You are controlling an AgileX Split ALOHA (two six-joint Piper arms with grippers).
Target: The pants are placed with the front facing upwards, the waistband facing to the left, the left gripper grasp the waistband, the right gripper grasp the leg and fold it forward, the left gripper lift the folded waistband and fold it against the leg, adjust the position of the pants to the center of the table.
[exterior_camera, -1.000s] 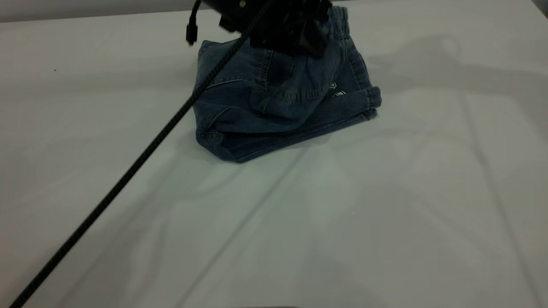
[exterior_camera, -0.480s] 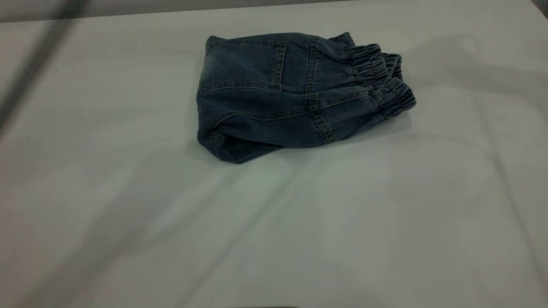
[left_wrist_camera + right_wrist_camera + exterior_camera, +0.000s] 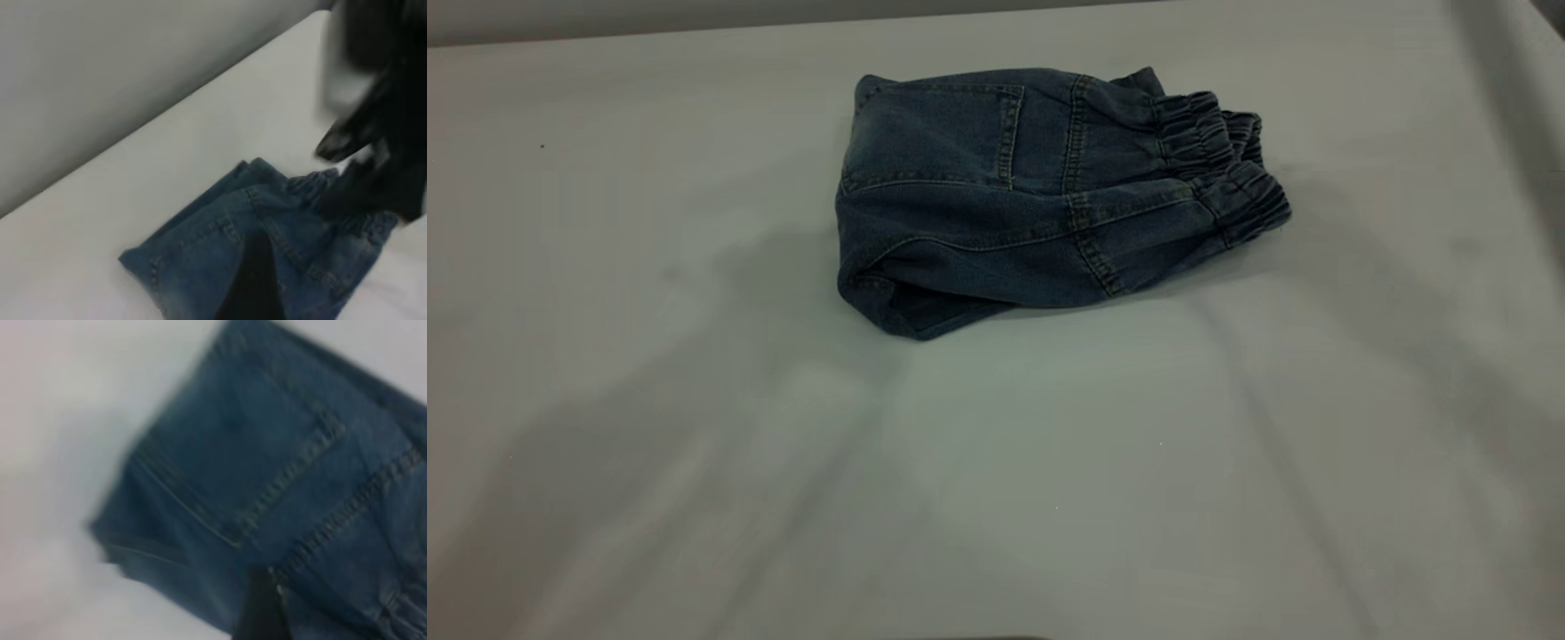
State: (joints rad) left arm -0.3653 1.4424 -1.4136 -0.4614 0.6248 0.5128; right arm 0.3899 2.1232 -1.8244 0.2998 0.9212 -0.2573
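Folded pants (image 3: pixel 1040 196) lie on the table (image 3: pixel 996 462), toward its far edge.

The waistband (image 3: pixel 1223 164) forms the pants' right end, the back patch pocket (image 3: pixel 938 133) faces up. Both claws are empty; the right gripper (image 3: pixel 373 133) is a dark blur above the waistband.

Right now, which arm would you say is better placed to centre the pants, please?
Probably right: the right gripper hangs close over the pants, which fill its wrist view; the left gripper sits farther off.
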